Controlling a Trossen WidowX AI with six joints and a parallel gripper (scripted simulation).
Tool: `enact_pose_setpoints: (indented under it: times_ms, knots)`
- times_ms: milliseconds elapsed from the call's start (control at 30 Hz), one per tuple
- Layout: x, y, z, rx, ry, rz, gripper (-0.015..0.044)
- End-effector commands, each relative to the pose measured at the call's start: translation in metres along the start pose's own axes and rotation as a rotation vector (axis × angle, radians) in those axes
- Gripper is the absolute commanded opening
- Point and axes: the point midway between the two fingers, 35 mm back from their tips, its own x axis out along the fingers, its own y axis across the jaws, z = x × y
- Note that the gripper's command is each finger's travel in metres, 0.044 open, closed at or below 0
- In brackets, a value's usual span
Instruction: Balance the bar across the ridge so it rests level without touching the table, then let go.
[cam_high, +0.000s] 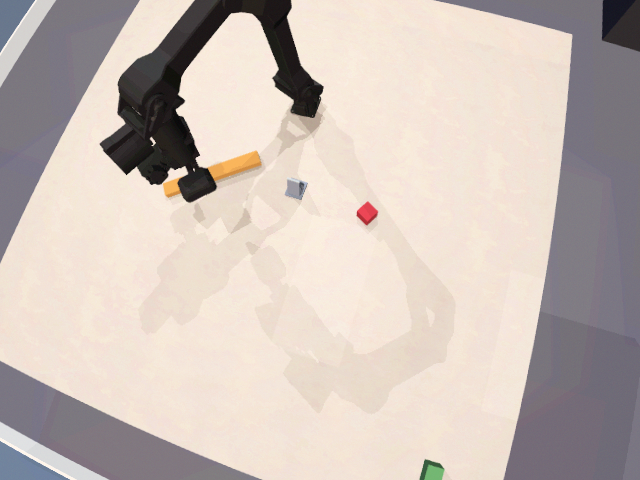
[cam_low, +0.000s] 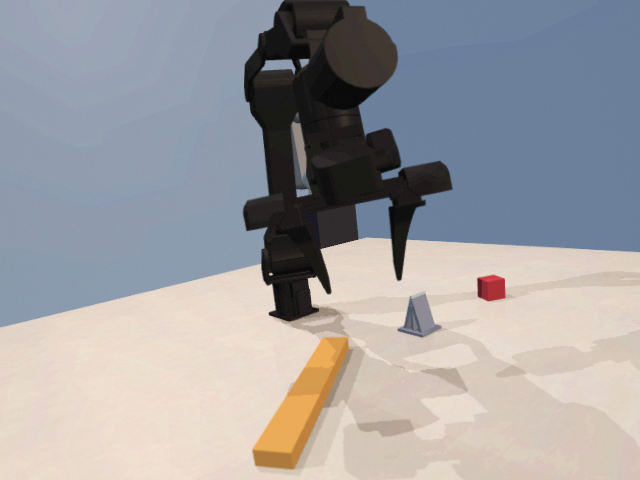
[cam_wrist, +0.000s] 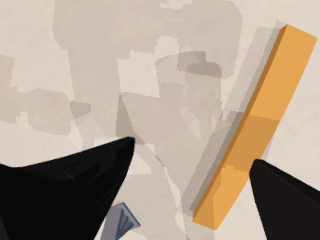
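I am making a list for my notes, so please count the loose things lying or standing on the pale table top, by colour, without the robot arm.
Orange: 1, the bar
Grey: 1, the ridge
Red: 1, the cube
Green: 1, the block, cut off by the picture edge
Total: 4
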Motion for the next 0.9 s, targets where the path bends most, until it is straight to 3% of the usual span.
enact_pose_setpoints:
  times_ms: [0, 300, 867]
  knots:
    - [0.012, -0.021, 0.005, 0.061, 0.023, -0.036, 0.0315]
    - [0.034, -0.069, 0.011, 0.181, 0.075, -0.109, 0.0315]
    - [0.08, -0.074, 0.007, 0.183, 0.076, -0.111, 0.0315]
